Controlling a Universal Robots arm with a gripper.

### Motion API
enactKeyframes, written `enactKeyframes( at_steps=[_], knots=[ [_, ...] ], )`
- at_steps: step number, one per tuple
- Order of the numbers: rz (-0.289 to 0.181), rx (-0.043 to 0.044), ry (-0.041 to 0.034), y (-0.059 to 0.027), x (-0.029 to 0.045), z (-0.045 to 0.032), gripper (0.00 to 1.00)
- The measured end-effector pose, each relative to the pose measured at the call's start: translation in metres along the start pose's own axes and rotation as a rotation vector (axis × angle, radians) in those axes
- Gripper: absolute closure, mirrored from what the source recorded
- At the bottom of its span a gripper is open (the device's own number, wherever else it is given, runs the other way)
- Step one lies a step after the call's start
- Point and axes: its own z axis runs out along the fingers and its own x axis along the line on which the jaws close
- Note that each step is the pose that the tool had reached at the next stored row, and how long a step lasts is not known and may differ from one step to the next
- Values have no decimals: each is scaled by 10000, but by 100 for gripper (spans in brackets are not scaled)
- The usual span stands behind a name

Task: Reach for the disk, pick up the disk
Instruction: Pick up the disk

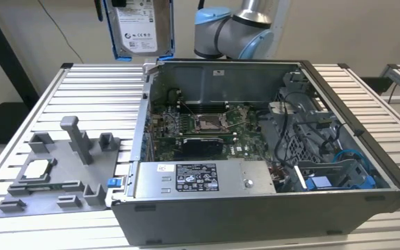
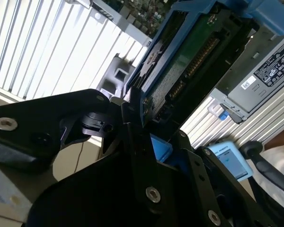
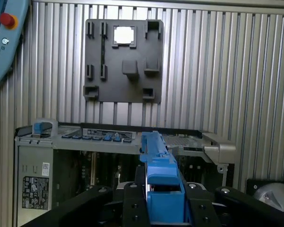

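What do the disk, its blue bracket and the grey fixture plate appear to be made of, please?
Disk: silver-grey casing with dull sheen, likely metal; white label looks like paper. Bracket: bright blue, smooth, probably moulded plastic. Fixture plate: uniform matte grey, likely plastic, possibly painted metal.
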Motion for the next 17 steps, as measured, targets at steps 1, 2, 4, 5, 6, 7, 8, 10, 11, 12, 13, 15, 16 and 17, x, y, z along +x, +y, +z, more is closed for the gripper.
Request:
enactKeyframes(
  at_steps=[1, 2, 4, 5, 6, 7, 8, 10, 11, 12, 13, 15, 16, 17],
  knots=[
    [0, 0, 0, -26, 1, 0, 100],
    [-1, 0, 0, -51, 2, -1, 100],
    [1, 0, 0, -100, 3, -1, 100],
    [0, 0, 0, -124, 4, -1, 100],
    [0, 1, 0, -148, 5, -1, 100],
    [0, 0, 0, -173, 6, -2, 100],
    [0, 0, 0, -197, 7, -2, 100],
    [0, 0, 0, -245, 9, -2, 100],
    [1, 0, 0, -269, 9, -2, 100],
    [1, 0, 0, -291, 10, -3, 100],
    [0, 0, 0, -316, 11, -3, 100],
    [-1, 0, 0, -363, 12, -3, 100],
    [0, 0, 0, -389, 13, -4, 100],
    [0, 0, 0, -411, 14, -4, 100]
  ],
)
